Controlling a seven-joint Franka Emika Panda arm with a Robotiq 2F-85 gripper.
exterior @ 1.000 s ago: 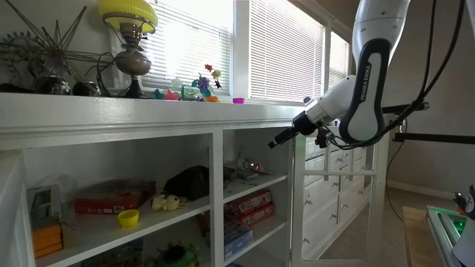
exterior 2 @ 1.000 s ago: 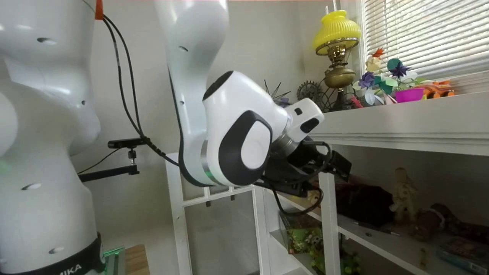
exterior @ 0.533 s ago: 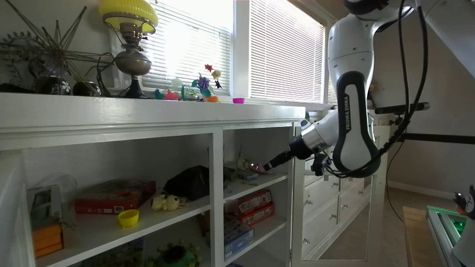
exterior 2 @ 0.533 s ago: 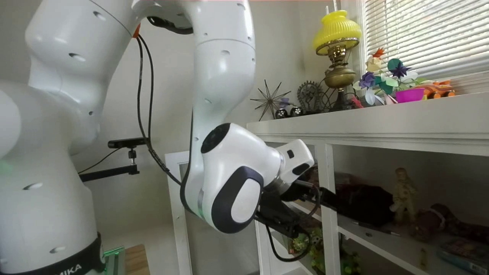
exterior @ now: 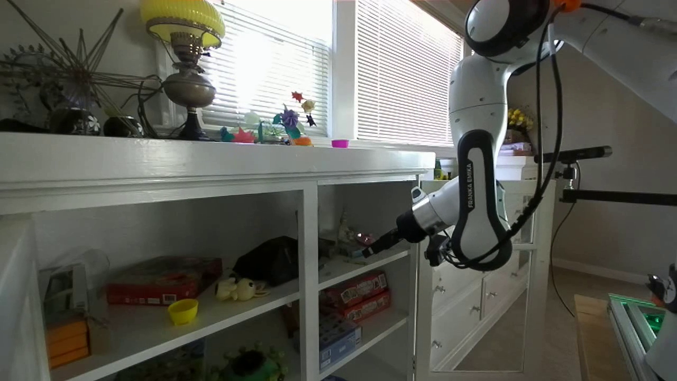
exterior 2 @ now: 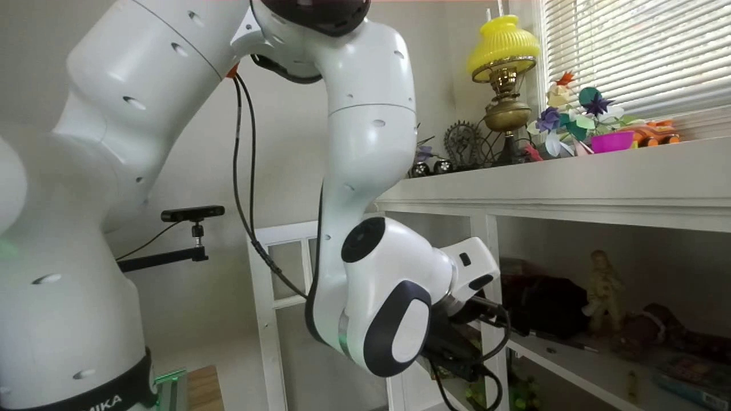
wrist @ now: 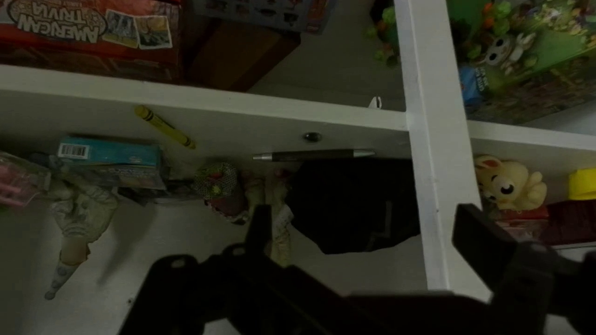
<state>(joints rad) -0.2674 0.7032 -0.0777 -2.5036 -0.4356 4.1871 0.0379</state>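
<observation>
My gripper (wrist: pixel 365 228) is open and empty in the wrist view, its fingers wide apart. In an exterior view the gripper (exterior: pixel 365 253) is at the upper shelf of the cabinet's right-hand bay. Between the fingers in the wrist view lie a black bag (wrist: pixel 354 204) and the white upright divider (wrist: pixel 442 186). A dark pen (wrist: pixel 314 155) with silver ends lies beside the bag. A yellow crayon (wrist: pixel 165 126), a teal box (wrist: pixel 109 152) and a pale figurine (wrist: pixel 81 218) lie farther left. The gripper touches nothing that I can make out.
A cream plush toy (exterior: pixel 240 289) and a yellow cup (exterior: pixel 183 311) stand past the divider. Red boxes (exterior: pixel 365 296) and a blue box (exterior: pixel 340 341) sit on the shelf below. The cabinet top (exterior: pixel 222 159) overhangs the shelves. A glass door (exterior: pixel 481 312) stands open.
In both exterior views the arm has come down and forward. The gripper has gone from higher up near the cabinet's edge to the upper shelf's level.
</observation>
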